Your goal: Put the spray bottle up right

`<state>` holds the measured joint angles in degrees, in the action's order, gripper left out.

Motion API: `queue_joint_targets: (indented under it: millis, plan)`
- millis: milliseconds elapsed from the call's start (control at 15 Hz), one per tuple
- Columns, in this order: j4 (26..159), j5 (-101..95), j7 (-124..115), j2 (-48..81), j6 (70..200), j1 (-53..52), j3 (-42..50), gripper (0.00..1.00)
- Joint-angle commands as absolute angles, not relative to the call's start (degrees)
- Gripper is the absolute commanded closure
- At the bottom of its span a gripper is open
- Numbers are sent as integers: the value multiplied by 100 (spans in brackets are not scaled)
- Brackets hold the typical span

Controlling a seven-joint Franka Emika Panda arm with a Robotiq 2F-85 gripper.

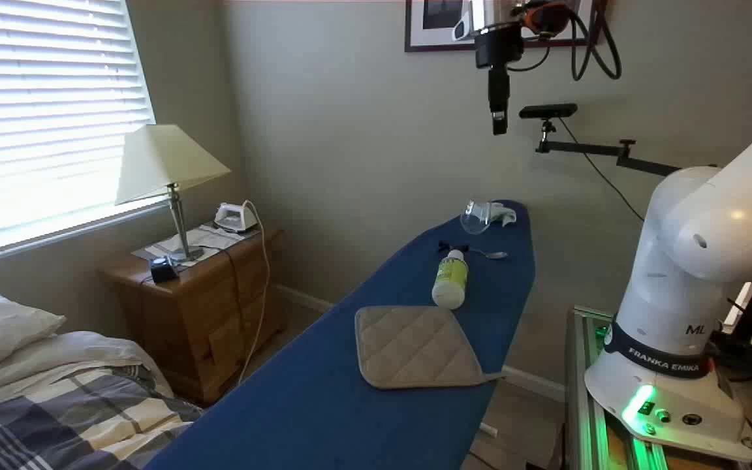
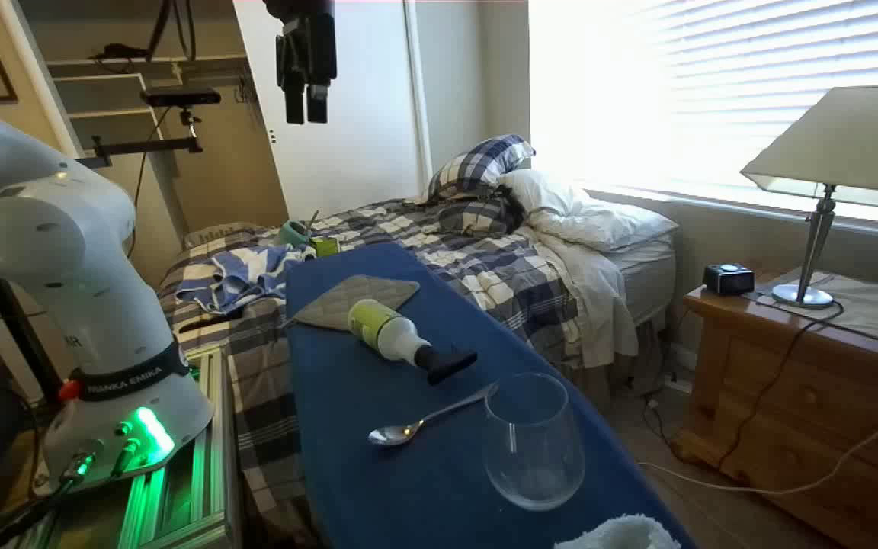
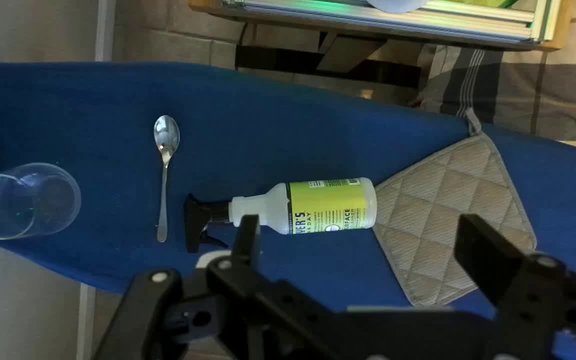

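Our bottle (image 3: 327,206) lies on its side on the board (image 3: 278,135), the gripper (image 3: 359,222) spread wide well above.
In the wrist view we see the bottle's base right by the pad (image 3: 445,205), though we cannot tell if they touch, and its black top towards the spoon (image 3: 166,150); the gripper's jaws stand far apart.
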<state>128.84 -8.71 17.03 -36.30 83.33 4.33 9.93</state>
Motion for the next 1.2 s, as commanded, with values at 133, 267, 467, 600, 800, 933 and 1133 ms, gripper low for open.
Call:
queue_joint_targets:
  millis: [133,267,467,600,800,933,1133]
  plan:
    - [12866,-884,1684,-3627,8315,391,1021,0]
    - [12866,-884,1684,-3627,8315,391,1021,0]
    - [12866,-884,1684,-3627,8315,391,1021,0]
    - [12828,-871,1760,-3627,8350,356,1029,0]
    - [12837,-853,1702,-3625,8333,353,1016,0]
    - [12774,-843,1714,-3622,8333,312,1009,0]
    - [12747,-842,1722,-3620,8333,304,1009,0]
